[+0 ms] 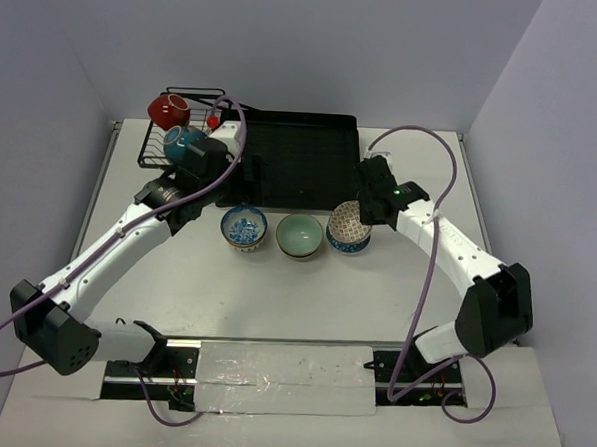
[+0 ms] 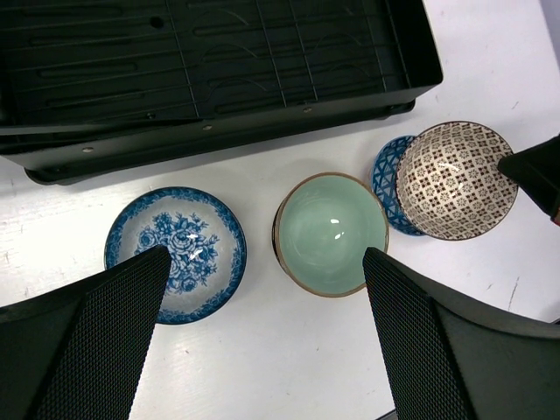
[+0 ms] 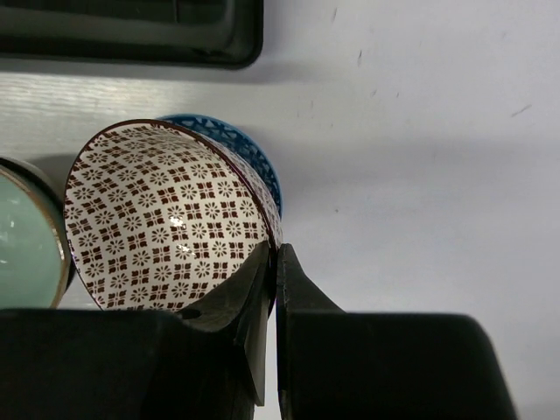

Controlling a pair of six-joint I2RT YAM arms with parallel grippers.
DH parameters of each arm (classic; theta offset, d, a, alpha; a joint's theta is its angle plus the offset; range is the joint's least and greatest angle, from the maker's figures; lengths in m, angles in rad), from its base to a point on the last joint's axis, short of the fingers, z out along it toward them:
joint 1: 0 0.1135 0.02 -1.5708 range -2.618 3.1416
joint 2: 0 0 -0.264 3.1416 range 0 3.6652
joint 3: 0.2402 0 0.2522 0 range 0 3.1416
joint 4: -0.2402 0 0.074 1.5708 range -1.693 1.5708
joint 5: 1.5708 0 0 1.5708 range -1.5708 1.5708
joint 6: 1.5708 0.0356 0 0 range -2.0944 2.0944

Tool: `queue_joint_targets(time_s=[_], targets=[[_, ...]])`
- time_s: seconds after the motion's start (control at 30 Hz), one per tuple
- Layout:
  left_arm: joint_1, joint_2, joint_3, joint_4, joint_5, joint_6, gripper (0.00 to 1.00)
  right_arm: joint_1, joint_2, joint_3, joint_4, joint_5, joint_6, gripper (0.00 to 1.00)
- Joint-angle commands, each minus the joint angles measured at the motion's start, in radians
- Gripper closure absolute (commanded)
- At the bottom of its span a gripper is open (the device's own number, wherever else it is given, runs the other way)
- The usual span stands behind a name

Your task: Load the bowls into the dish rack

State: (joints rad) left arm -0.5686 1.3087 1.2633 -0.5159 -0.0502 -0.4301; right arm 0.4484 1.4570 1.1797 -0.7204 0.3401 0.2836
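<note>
Ahead of both hands, the rack (image 1: 302, 154) lay with its near wall just beyond the row of bowls, leaving only a narrow strip of bare bench (image 1: 274, 302) between wall and rims. Behind the bowls, toward the arm bases, the bench was open and wide. To the right of the right hand (image 3: 273, 249) the surface was bare as well.

The right hand was closed down to a thin slit, with the rim of the brown bowl (image 3: 162, 219) pinched between its fingers, one inside the bowl and one outside. That bowl sat tilted over the blue bowl (image 3: 236, 144), which showed past its far edge. Whether the two touched could not be told.

The left hand (image 2: 267, 255) hung spread as wide as it goes and held nothing. Below it, the floral bowl (image 2: 175, 254) lay under its left finger and the green bowl (image 2: 331, 232) under its right one. The two bowls stood apart on the bench.

Only the top view showed the basket (image 1: 200, 98) at the rack's left end, ahead and to the left of the left hand, with a red bowl (image 1: 168, 110) and a teal bowl (image 1: 186, 143) in it. The right wrist view showed the pinch on the rim. The left wrist view showed the rack's ridged floor, with nothing in the part it covered.
</note>
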Motion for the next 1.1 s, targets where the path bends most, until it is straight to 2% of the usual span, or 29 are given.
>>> queue_joint_targets(time_s=[0.0, 0.17, 0.33, 0.43, 0.47, 0.7, 0.77, 0.83, 1.07], targets=[[0.01, -0.045, 0.001, 0.05, -0.007, 0.007, 0.03, 0.018, -0.104, 0.075, 0.056, 0.099, -0.082, 1.0], [0.021, -0.077, 0.001, 0.043, -0.031, 0.014, 0.03, 0.044, -0.211, 0.055, 0.2, 0.085, -0.207, 1.0], [0.078, -0.129, -0.027, 0.059, -0.063, 0.013, 0.03, 0.062, -0.3, -0.034, 0.559, 0.007, -0.541, 1.0], [0.148, -0.173, -0.056, 0.074, -0.048, -0.001, 0.03, 0.062, -0.267, -0.026, 0.731, -0.022, -0.711, 1.0], [0.165, -0.181, -0.067, 0.082, -0.04, -0.002, 0.03, 0.062, -0.25, -0.025, 0.784, -0.027, -0.794, 1.0], [0.251, -0.201, -0.102, 0.123, -0.024, -0.013, 0.03, 0.061, -0.022, 0.021, 1.24, -0.019, -1.105, 1.0], [0.263, -0.204, -0.104, 0.131, -0.016, -0.012, 0.03, 0.061, 0.058, 0.012, 1.333, -0.068, -1.24, 1.0], [0.277, -0.201, -0.107, 0.139, -0.019, -0.012, 0.03, 0.05, 0.14, -0.005, 1.507, -0.11, -1.317, 1.0], [0.302, -0.186, -0.123, 0.157, 0.006, -0.016, 0.04, -0.022, 0.364, 0.08, 1.71, -0.252, -1.448, 1.0]])
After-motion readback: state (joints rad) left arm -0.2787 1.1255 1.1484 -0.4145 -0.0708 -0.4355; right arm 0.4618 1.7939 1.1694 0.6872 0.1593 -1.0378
